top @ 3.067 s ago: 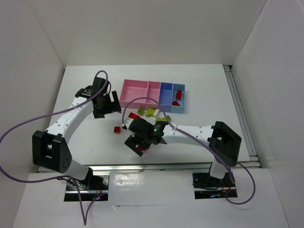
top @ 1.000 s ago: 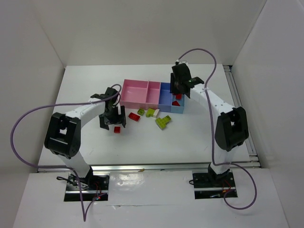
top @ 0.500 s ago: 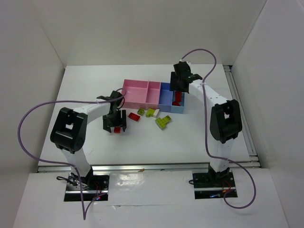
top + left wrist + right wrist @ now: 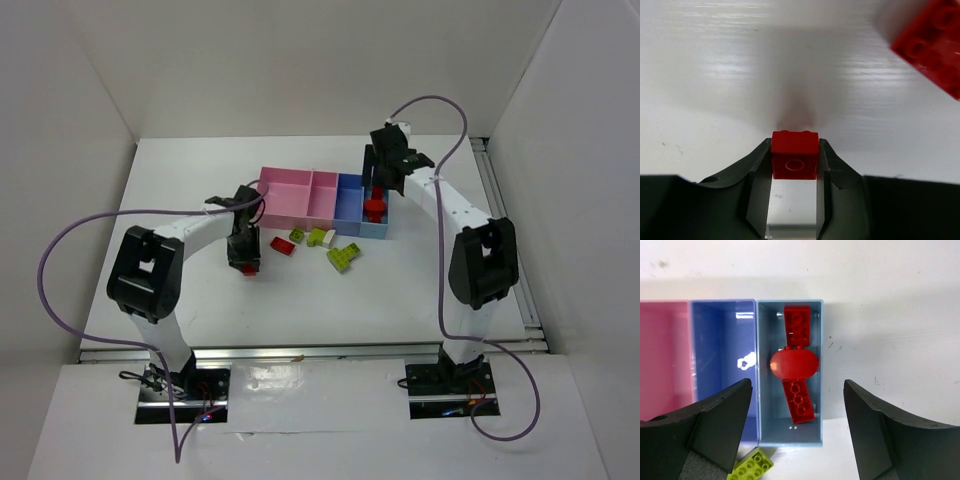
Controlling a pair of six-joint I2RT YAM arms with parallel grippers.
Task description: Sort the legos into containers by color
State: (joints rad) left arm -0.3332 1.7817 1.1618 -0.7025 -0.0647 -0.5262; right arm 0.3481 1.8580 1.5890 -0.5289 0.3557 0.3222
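Left fingers (image 4: 757,167) clamped on a small red brick (image 4: 794,155) down at the white bench (image 4: 740,75), second red brick (image 4: 932,45) near it, right fingers (image 4: 720,415) spread apart above the end light blue bin (image 4: 820,390) holding three red pieces (image 4: 799,400), yellow-green bricks (image 4: 343,257) loose beside the bins.

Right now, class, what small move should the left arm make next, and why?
Probably raise the left gripper straight up. It is shut on a small red brick low over the table, so the grasp looks made. The rightmost light blue bin holds red pieces, with the right gripper open above it, so that bin seems the brick's destination.
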